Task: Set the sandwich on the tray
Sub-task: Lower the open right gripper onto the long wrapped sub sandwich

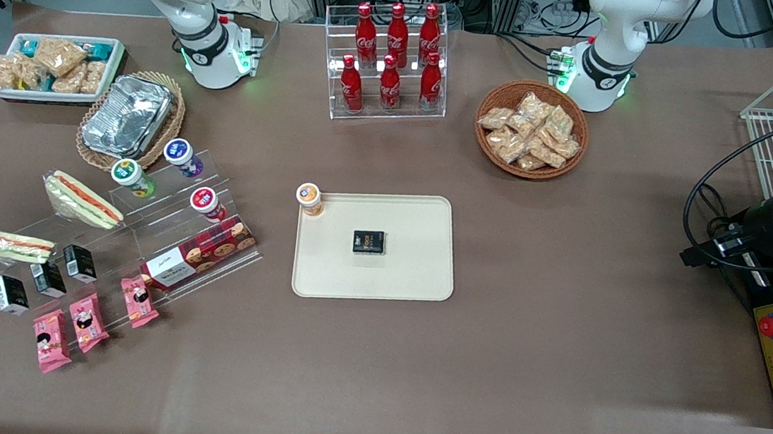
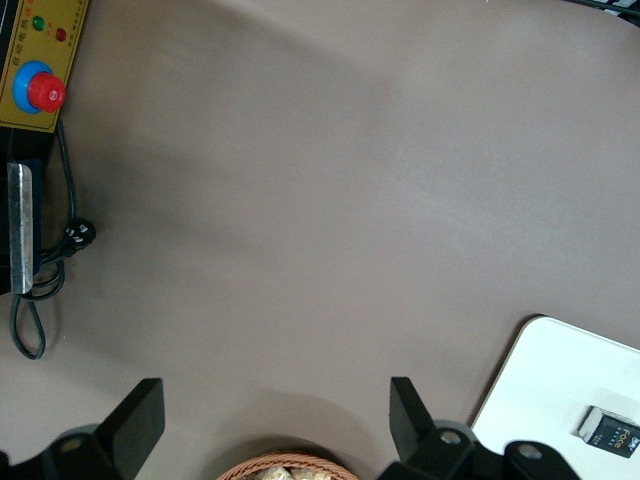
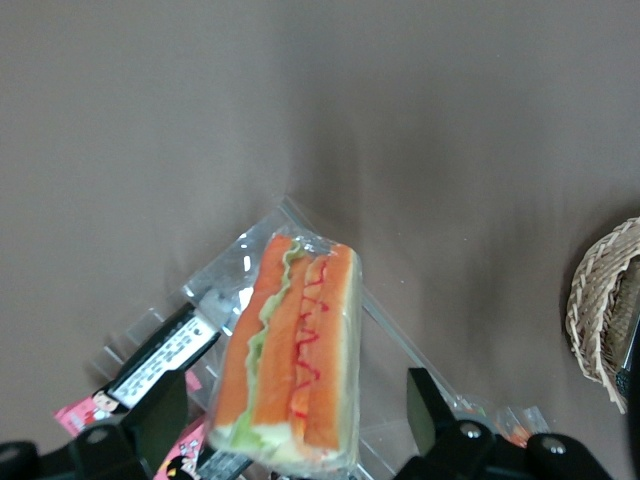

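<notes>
A brown-covered bench (image 1: 558, 347) fills the scene, cables and racks along its edge. Two wrapped sandwiches lie toward the working arm's end; the sandwich (image 1: 2, 244) lies nearer the front camera than its twin (image 1: 83, 200). The tray (image 1: 409, 276) carries one black box (image 1: 369, 241). Six cola bottles (image 1: 393, 55) stand racked. The hand (image 3: 300, 425) hangs open above a sandwich.
</notes>
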`<action>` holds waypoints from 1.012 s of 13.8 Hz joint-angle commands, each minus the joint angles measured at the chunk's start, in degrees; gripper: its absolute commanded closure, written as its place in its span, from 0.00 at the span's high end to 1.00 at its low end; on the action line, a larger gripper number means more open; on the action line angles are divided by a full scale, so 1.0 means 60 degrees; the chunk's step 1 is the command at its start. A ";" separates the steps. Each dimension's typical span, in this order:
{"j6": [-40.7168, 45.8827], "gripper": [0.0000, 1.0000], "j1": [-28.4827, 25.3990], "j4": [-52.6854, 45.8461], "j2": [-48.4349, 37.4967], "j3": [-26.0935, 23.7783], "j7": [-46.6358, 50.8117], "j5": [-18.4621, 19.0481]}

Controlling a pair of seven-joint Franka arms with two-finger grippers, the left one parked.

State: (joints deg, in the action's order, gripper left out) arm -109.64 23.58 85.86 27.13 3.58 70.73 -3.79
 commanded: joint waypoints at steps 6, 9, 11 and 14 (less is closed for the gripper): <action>-0.0111 0.38 0.0216 0.0280 0.0034 -0.0069 0.0033 -0.0847; -0.0052 0.21 0.0172 0.0134 -0.0083 -0.0098 -0.0084 -0.0979; -0.0023 0.00 -0.0090 0.0090 -0.0142 -0.0142 -0.0041 -0.0950; 0.0414 0.00 -0.0165 0.0060 -0.0639 -0.0172 -0.0215 -0.0950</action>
State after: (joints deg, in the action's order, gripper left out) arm -109.43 22.75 86.23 25.98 2.48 70.61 -8.09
